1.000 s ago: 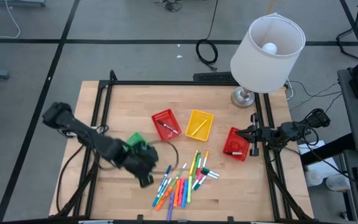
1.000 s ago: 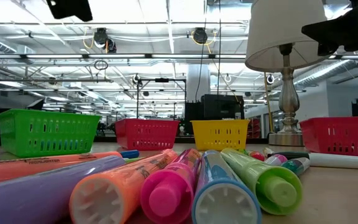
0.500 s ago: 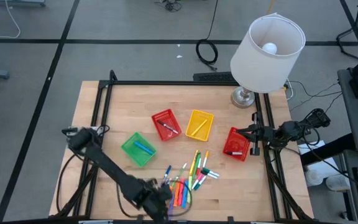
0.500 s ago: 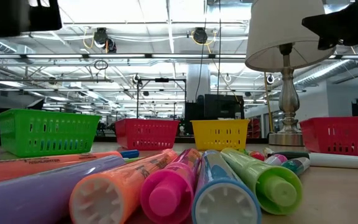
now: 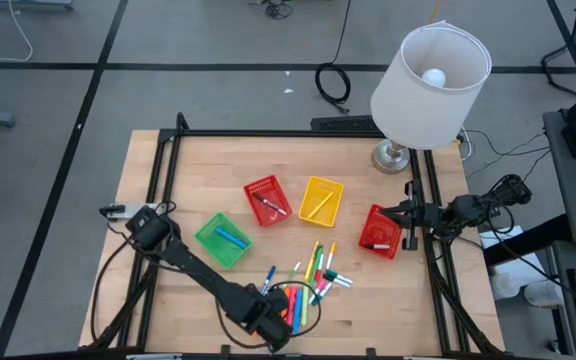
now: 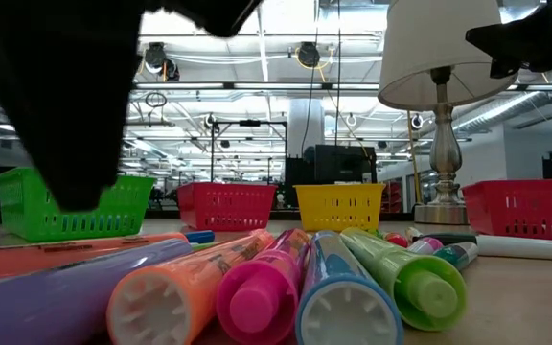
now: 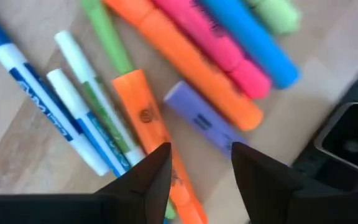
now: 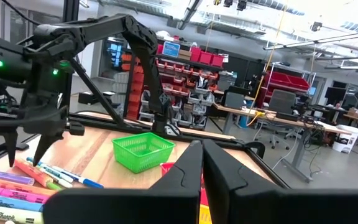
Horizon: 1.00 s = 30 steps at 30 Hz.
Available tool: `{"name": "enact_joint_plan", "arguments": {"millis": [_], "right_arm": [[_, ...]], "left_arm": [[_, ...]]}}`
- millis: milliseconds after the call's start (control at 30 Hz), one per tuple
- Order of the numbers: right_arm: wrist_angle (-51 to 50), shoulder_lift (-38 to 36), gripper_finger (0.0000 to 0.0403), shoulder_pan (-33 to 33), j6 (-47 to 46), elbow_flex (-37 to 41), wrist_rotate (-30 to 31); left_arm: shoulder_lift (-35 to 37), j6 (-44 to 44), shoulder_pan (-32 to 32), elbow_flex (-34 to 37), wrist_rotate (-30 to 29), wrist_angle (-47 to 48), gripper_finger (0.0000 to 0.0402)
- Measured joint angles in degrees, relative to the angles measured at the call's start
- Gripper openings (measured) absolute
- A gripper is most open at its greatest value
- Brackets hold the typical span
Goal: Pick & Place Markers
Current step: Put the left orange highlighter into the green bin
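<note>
From above, the left gripper (image 5: 271,325) hangs over the near end of the pile of markers (image 5: 303,290), close to the table's (image 5: 168,180) front edge. The markers lie fanned, their long axes running roughly from the front edge toward the baskets. The right gripper (image 5: 408,222) waits over the red basket (image 5: 380,232) by the right edge, well apart from the pile, so the left arm is clearly nearer. A green basket (image 5: 220,240) holds one blue marker; another red basket (image 5: 266,200) and a yellow basket (image 5: 320,200) hold one each. The low view adds only a dark blurred mass at upper left, presumably the left arm, above the marker ends. The left wrist view shows what the others hide: the fingers (image 7: 148,180) stand apart, and an orange marker (image 7: 151,134) runs lengthwise toward the gap between them, with a purple marker (image 7: 201,118) just beside it; I judge orange the likelier target. The right wrist view shows its own fingers (image 8: 219,180) pressed together, empty, and the left gripper poised over the markers.
</note>
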<state>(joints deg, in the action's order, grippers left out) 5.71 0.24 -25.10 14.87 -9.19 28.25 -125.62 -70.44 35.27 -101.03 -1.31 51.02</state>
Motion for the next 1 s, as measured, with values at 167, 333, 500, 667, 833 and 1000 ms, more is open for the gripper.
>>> {"name": "enact_joint_plan", "arguments": {"millis": [167, 333, 500, 667, 833, 1000], "right_arm": [[0.1, 0.0, 0.0000, 0.0, 0.9, 0.0, 0.0], [0.1, 0.0, 0.0000, 0.0, 1.3, 0.0, 0.0], [0.1, 0.0, 0.0000, 0.0, 1.1, 0.0, 0.0], [0.1, 0.0, 0.0000, 0.0, 0.6, 0.0, 0.0], [0.1, 0.0, 0.0000, 0.0, -0.2, 0.0, 0.0], [0.1, 0.0, 0.0000, 0.0, -0.5, 0.0, 0.0]], "left_arm": [[-1.5, 1.8, 0.1, -0.1, 4.8, -1.4, 0.0164], [-2.1, 1.3, 0.0, 0.1, 5.0, -0.5, 0.0145], [-2.0, 1.5, 0.1, 0.0, 4.4, 0.1, 0.0130], [-2.6, 2.5, 0.1, 0.0, 4.1, -0.2, 0.0120], [-2.4, 3.6, 0.1, -0.5, 4.8, -2.0, 0.0120], [-2.3, 6.8, -0.3, -4.8, 7.3, 2.5, 0.0120]]}}
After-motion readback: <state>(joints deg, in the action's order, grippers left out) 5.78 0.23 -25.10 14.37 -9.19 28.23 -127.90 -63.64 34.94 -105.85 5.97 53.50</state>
